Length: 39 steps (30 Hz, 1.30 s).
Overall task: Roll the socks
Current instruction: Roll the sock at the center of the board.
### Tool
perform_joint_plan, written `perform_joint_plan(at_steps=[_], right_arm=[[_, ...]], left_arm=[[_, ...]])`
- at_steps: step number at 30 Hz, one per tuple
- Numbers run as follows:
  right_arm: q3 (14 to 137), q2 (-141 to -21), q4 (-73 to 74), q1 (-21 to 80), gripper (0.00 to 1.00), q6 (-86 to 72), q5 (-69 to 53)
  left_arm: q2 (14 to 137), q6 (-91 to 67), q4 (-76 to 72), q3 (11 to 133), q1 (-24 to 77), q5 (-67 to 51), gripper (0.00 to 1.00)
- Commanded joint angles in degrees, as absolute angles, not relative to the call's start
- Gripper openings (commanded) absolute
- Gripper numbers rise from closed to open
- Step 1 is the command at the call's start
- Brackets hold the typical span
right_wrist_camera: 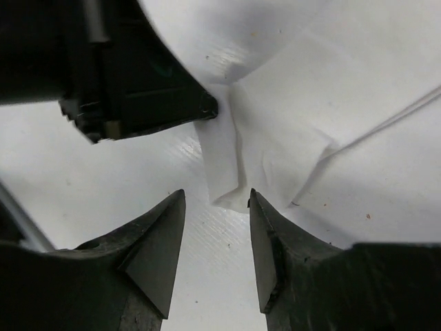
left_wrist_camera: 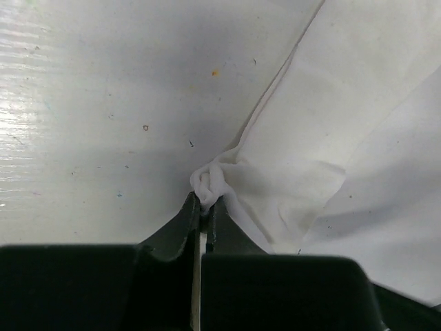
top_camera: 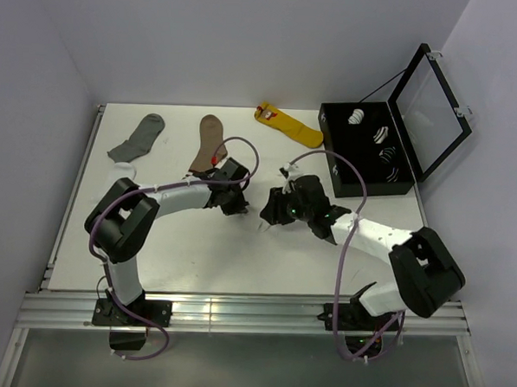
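The left claw [left_wrist_camera: 202, 205] is clamped shut on a bunched corner of the white socks [left_wrist_camera: 296, 165], which lie on the bench [left_wrist_camera: 83, 103] just ahead; the right claw [right_wrist_camera: 217, 194] stands half open, empty, tips flanking a nearby corner

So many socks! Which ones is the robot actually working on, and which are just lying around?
In the job: white socks, left hand pinching them, right hand open at their edge.
Lying about: grey sock, brown sock, yellow sock, open black box.
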<state>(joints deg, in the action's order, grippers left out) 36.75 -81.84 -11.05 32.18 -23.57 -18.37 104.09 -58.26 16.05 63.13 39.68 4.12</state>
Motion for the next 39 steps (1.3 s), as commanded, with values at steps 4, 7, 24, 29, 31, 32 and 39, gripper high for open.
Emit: perform_joint_plan(at_steps=[4, 7, 24, 29, 31, 32, 39], right_arm=[[39.46, -78.31, -7.03, 44.01, 0.51, -11.96, 2.36], [39.2, -78.84, -8.7, 48.14, 0.53, -9.5, 7.37], [42.45, -90.52, -16.87, 58.18, 0.54, 1.67, 17.75], [42.71, -92.28, -17.58, 59.06, 0.54, 2.72, 18.46], [43.06, -92.81, -17.58, 59.41, 0.54, 3.07, 18.72], [43.24, -93.07, -17.58, 59.59, 0.54, 3.16, 18.72], [43.86, -95.8, -16.88, 60.56, 0.5, 3.08, 19.25]], left_arm=[[106.34, -52.3, 25.3, 69.07, 39.73, 6.24, 0.0], [107.13, -50.54, 27.33, 70.48, 39.73, 5.8, 0.0], [107.67, -47.2, 29.09, 71.28, 38.94, 2.9, 0.0], [107.84, -46.76, 29.09, 71.46, 38.76, 2.37, 0.0], [108.1, -46.58, 29.09, 71.46, 38.85, 1.85, 0.0], [108.19, -46.58, 29.09, 71.46, 38.76, 1.76, 0.0], [108.46, -46.67, 28.74, 71.37, 38.67, 1.14, 0.0]])
